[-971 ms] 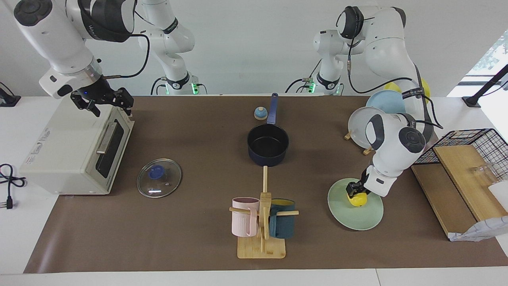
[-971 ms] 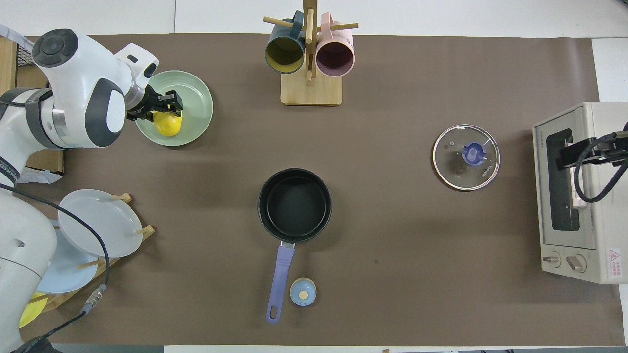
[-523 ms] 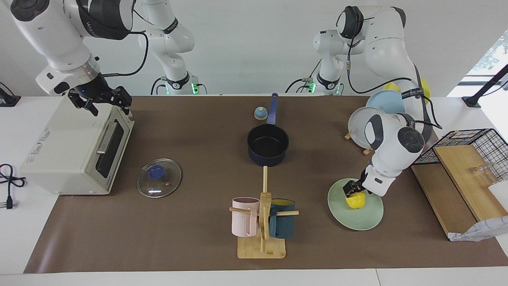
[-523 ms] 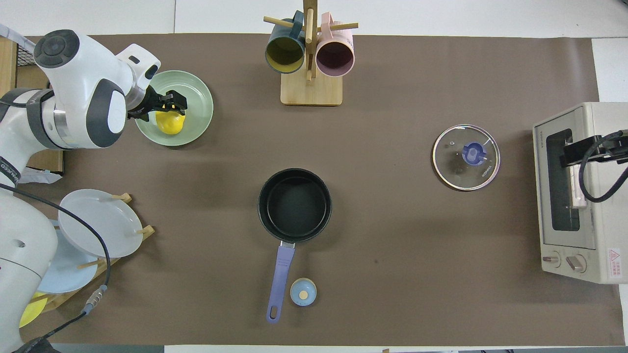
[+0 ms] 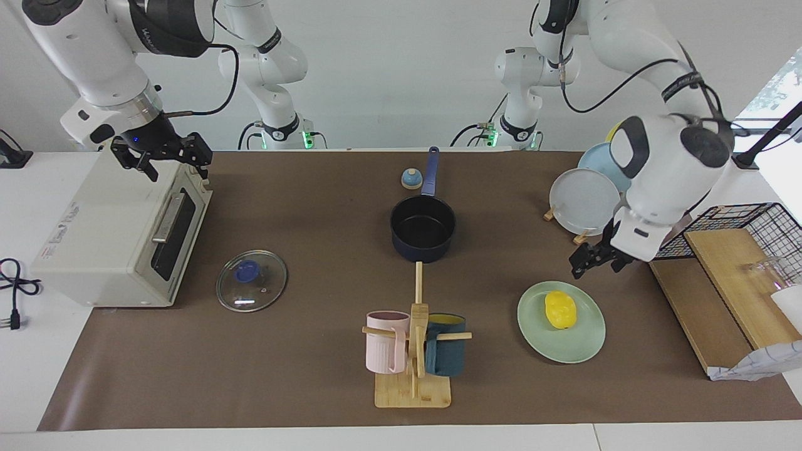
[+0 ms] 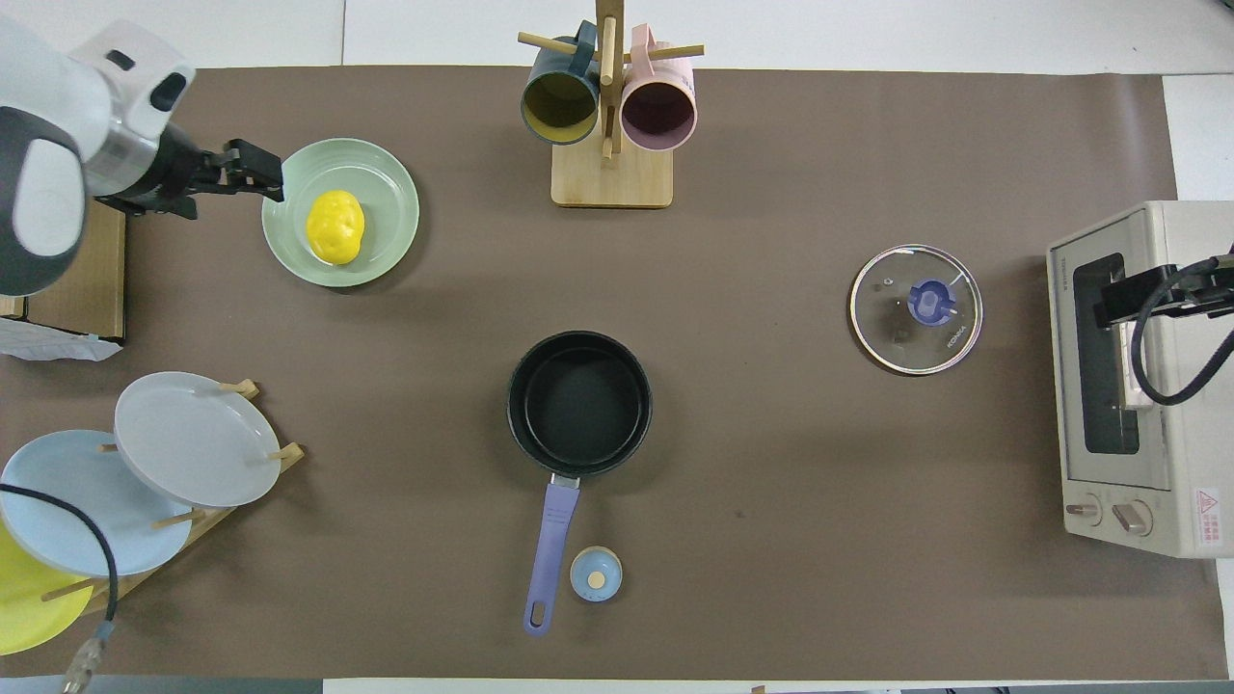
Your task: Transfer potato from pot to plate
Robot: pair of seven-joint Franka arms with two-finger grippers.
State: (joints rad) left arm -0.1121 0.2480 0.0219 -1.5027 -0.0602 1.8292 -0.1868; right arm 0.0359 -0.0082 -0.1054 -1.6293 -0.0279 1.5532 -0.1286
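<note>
As viewed from across the counter [image 5: 313,388], from the right arm's end toward the left arm's:

Right hand [image 5: 168,161]: hangs over the top of the toaster oven [image 5: 106,232] with fingers spread, gripping nothing; waits.

Glass lid [image 5: 251,280]: lies flat on the counter just beside the oven, on its door side.

Pot [image 5: 423,228]: stands mid-counter with its black inside bare and its long handle toward the robots.

Mug rack [image 5: 413,351]: stands farther from the robots than the pot, with one pink and one teal mug.

Plate [image 5: 564,347]: sits toward the left arm's end, farther from the robots than the pot.

Potato [image 5: 560,310]: lies on the plate near its middle, touched by neither hand. Transfer judged complete.

Left hand [image 5: 593,266]: hangs over the counter just beside the plate's rim, with fingers apart and nothing between them.

Handling, by judgement only: probably light, stiff and hollow, hardly fragile. Smooth skin, so likely slippery under hard fingertips. Lumpy oval form, so apt to rock or roll if nudged, with only a shallow rim to stop it. Best taken from above, across the narrow waist, with firm but moderate squeeze.
</note>
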